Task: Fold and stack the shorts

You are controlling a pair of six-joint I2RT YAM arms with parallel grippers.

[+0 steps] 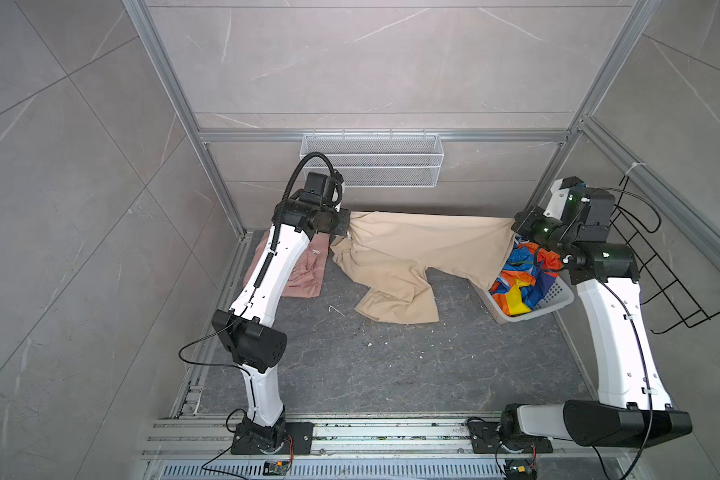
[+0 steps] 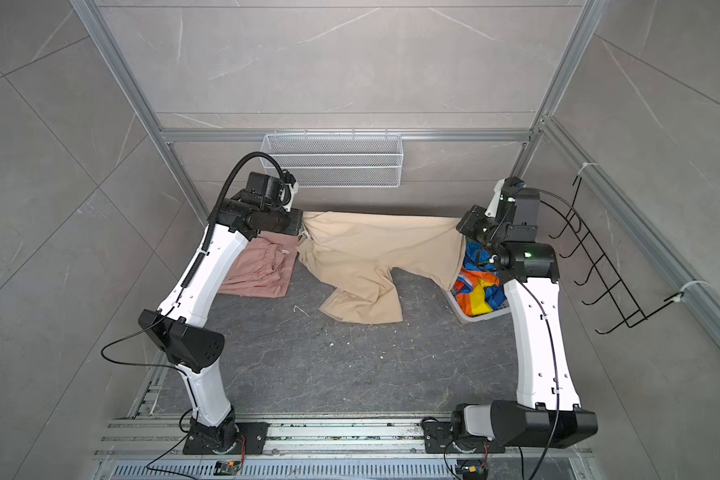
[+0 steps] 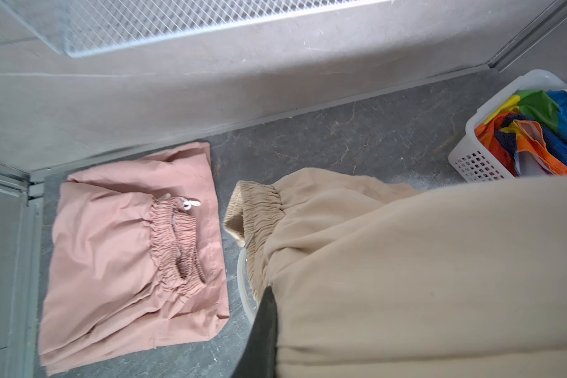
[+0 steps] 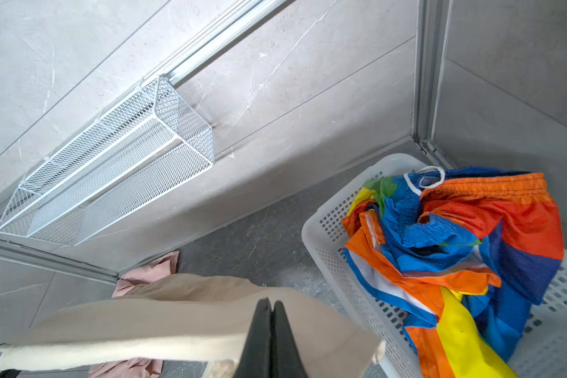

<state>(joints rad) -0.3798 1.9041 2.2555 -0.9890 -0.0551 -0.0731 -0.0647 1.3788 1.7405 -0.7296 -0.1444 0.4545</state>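
Beige shorts (image 1: 412, 249) are held up between the two arms, and only the loose leg nearest to the robot's base is touching the table (image 1: 391, 365). Their long axis is laid from left to right. The waistband end is pinched by the left gripper (image 1: 345, 227) and the hem of the other leg by the right gripper (image 4: 271, 309), both with jaws pressed together on the cloth. Neither arm is nearer. It is judged that the cloth must be lowered onto the bare table in front. Further back, folded salmon-pink shorts (image 3: 128, 245) are lying just beside the waistband end, and rainbow-striped shorts (image 4: 455, 235) are left in the white basket (image 4: 328, 222).
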